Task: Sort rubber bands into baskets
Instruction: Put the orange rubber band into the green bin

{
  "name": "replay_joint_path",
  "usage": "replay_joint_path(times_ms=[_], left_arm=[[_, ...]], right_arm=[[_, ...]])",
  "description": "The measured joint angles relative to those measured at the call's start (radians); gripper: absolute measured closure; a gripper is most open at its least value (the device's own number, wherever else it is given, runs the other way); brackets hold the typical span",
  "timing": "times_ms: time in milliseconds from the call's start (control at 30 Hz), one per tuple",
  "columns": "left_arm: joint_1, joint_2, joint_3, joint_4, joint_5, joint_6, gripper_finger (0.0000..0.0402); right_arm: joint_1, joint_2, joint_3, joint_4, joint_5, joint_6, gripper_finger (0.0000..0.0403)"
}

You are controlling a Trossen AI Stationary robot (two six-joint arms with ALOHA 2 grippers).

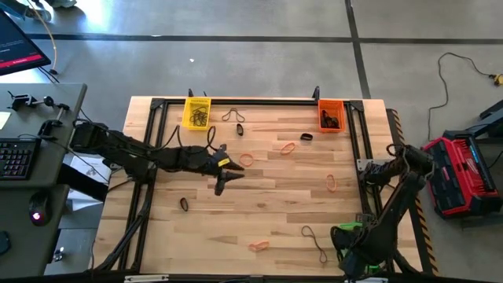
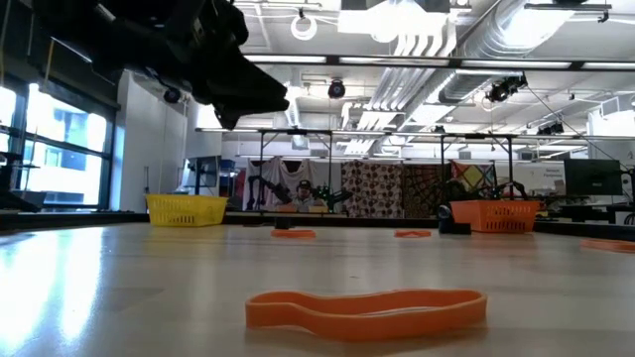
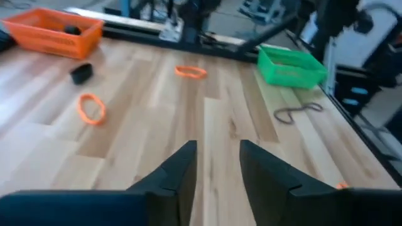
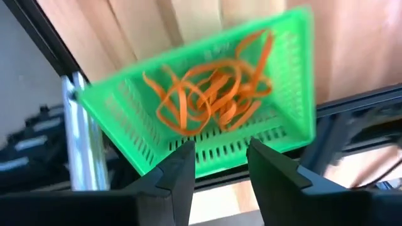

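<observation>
My left gripper [image 1: 233, 165] hovers open over the middle of the table, pointing toward the right edge, nothing between its fingers [image 3: 217, 172]. My right gripper [image 4: 220, 166] stands open above the green basket [image 4: 207, 107], which holds several orange rubber bands [image 4: 210, 94] and sits at the near right corner [image 1: 350, 234]. The yellow basket [image 1: 196, 112] and the orange basket [image 1: 331, 115] stand at the far edge. Loose rubber bands lie flat on the table: orange [image 1: 247, 159] [image 1: 287, 147] [image 1: 331, 182] [image 1: 258, 246], black [image 1: 306, 137] [image 1: 184, 203], olive [image 1: 233, 115] [image 1: 313, 236].
A black metal frame [image 1: 259, 101] runs along the table's far edge and down both sides. A red and black case [image 1: 460, 173] lies on the floor to the right. A desk with a keyboard [image 1: 16, 157] stands to the left. Bare wood lies between the bands.
</observation>
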Motion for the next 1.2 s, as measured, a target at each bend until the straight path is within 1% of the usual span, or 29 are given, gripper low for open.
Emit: replay_joint_path(times_ms=[100,233,300,400,467,567,600,733,867,1000,1133,1200], left_arm=[[0.016,0.012,0.001,-0.015,0.029,0.012,0.0317],[0.043,0.019,0.001,-0.056,0.029,0.026,0.0352],[0.057,0.019,0.001,-0.068,0.027,0.036,0.037],[0.076,0.019,0.001,-0.076,0.024,0.059,0.0394],[0.087,0.019,0.004,-0.081,0.023,0.07,0.0399],[0.101,0.019,0.032,-0.155,0.021,0.092,0.04],[0.108,0.019,0.043,-0.176,0.02,0.099,0.0401],[0.151,0.019,0.08,-0.246,-0.005,0.106,0.0401],[0.196,0.019,0.102,-0.303,-0.031,0.106,0.0401],[0.238,0.019,0.111,-0.37,-0.031,0.073,0.0401],[0.263,0.027,0.112,-0.387,-0.032,0.054,0.04],[0.266,0.037,0.112,-0.387,-0.031,0.083,0.0395]], right_arm=[[-0.015,0.0,0.066,-0.071,0.068,0.018,0.027],[-0.039,0.0,0.132,-0.135,0.129,0.019,0.0274],[-0.056,0.0,0.148,-0.16,0.153,0.013,0.0284],[-0.099,0.0,0.153,-0.161,0.179,-0.051,0.0315],[-0.131,-0.001,0.153,-0.161,0.202,-0.109,0.0344],[-0.184,0.0,0.152,-0.161,0.252,-0.212,0.0391],[-0.2,-0.001,0.152,-0.161,0.273,-0.248,0.0396],[-0.267,-0.016,0.151,-0.156,0.376,-0.366,0.0393],[-0.329,-0.058,0.145,-0.111,0.493,-0.472,0.04],[-0.391,-0.131,0.065,-0.011,0.554,-0.561,0.0402],[-0.462,-0.215,-0.083,0.152,0.574,-0.639,0.0403],[-0.498,-0.252,-0.167,0.26,0.588,-0.679,0.0403]])
